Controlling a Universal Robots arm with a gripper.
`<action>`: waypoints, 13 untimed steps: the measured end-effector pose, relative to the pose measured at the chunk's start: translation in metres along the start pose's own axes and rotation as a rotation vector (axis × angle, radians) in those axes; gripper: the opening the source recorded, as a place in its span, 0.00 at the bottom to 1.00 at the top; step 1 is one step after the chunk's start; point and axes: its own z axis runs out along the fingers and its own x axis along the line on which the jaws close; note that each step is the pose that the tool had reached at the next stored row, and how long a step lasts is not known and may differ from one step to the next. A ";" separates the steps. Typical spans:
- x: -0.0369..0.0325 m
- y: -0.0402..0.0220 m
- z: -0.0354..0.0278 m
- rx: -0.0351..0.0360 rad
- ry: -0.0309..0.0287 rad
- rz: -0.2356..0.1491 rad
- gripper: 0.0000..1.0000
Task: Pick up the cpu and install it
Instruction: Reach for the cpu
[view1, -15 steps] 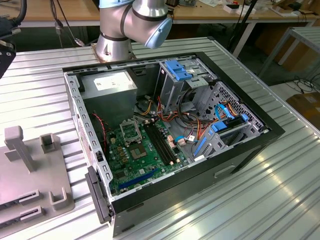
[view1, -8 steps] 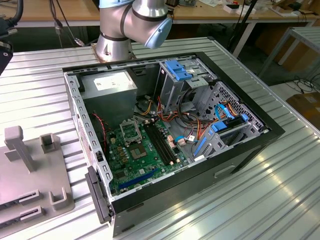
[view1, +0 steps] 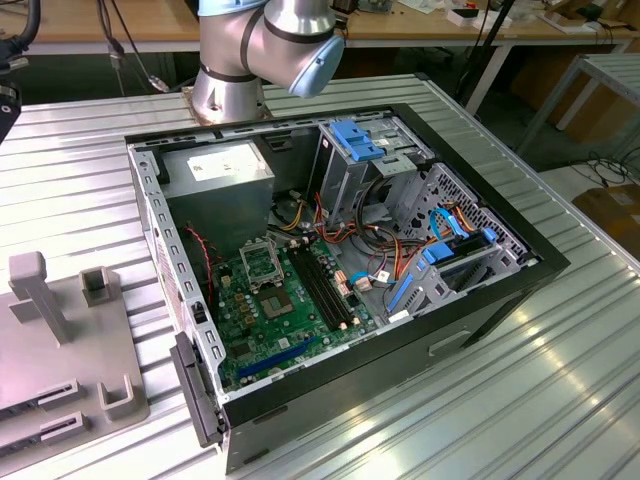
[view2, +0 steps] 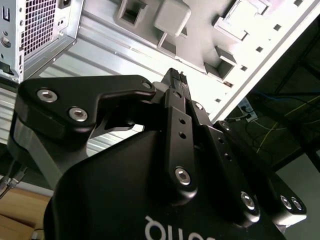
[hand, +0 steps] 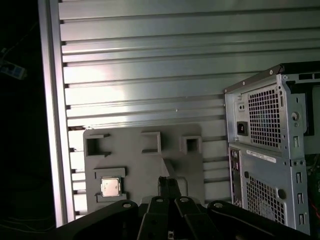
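The cpu (hand: 110, 186), a small silver square, lies flat in a recessed pocket of the grey fixture plate (hand: 145, 165) on the table. My gripper (hand: 168, 181) hangs well above that plate, off to one side of the cpu and not touching it. Its black fingers (view2: 176, 85) are pressed together with nothing between them. In the exterior view the open computer case (view1: 520, 270) lies on its side. Inside it is the green motherboard (view1: 255, 335), whose square socket (view1: 262, 262) stands bare.
The fixture plate (view1: 60, 360) carries raised grey blocks and posts (view1: 40, 290). The case's rear panel with its vent grilles (hand: 265, 120) stands next to the plate. The arm's base (view1: 235, 75) is behind the case. Cables, drive cages and a grey power supply (view1: 225, 170) crowd the case.
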 end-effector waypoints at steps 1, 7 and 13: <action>0.0007 0.0000 0.0000 0.0000 0.0000 0.000 0.11; 0.0038 -0.0003 0.0000 -0.0001 -0.0001 0.000 0.11; 0.0068 -0.0005 -0.0001 0.0000 -0.0001 0.000 0.11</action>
